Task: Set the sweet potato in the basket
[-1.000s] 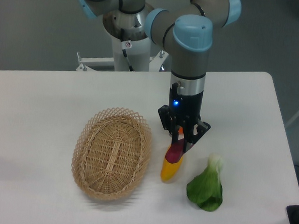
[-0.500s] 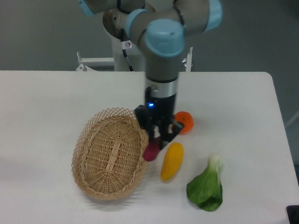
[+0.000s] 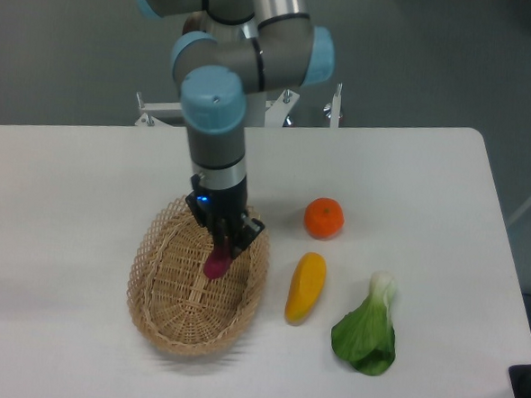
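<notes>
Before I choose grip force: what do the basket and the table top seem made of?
The basket: tan woven wicker, matte, judging by its open looped rim and visible weave. The table: smooth white hard surface, likely laminate, though the material cannot be told for sure.

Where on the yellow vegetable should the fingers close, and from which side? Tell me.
Grip the yellow vegetable across its thick middle, coming straight down from above. It lies flat on the table, long axis running near-to-far, and tapers at both ends. Both long sides look free, between the basket and the leafy green.
</notes>
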`<state>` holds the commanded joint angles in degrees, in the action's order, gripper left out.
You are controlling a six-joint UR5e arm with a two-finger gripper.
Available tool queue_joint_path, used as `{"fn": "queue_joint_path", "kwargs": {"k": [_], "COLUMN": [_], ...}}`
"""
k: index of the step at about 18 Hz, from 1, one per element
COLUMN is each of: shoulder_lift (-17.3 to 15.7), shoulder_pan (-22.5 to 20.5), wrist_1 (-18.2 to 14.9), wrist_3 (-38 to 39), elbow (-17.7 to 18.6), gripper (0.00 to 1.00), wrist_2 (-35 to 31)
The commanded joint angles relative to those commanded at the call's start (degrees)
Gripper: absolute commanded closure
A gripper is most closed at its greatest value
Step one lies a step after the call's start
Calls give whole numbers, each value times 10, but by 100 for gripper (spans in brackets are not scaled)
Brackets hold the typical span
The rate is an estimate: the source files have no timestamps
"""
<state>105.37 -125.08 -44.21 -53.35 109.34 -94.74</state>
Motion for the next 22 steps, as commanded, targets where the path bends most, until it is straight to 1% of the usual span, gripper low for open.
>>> {"fn": "queue_joint_path", "kwargs": {"k": [4, 5, 7, 8, 9, 10, 13, 15, 17, 19, 22], "shoulder_lift": [21, 25, 27, 26, 26, 26, 22, 19, 7, 4, -4], "shoulder_pan": [12, 13, 14, 14, 14, 14, 14, 14, 13, 12, 0], "wrist_1": [0, -1, 0, 1, 1, 1, 0, -2, -3, -3, -2], "wrist_3": [0, 0, 3, 4, 4, 4, 4, 5, 8, 35, 38], "elbow": [-4, -4, -4, -5, -7, -8, -18, -35, -45, -62, -82], "gripper": [72, 63, 56, 43, 20, 1, 0, 0, 0, 0, 0], "wrist_2": [-10, -11, -12, -12, -12, -12, -12, -12, -12, -13, -10]}}
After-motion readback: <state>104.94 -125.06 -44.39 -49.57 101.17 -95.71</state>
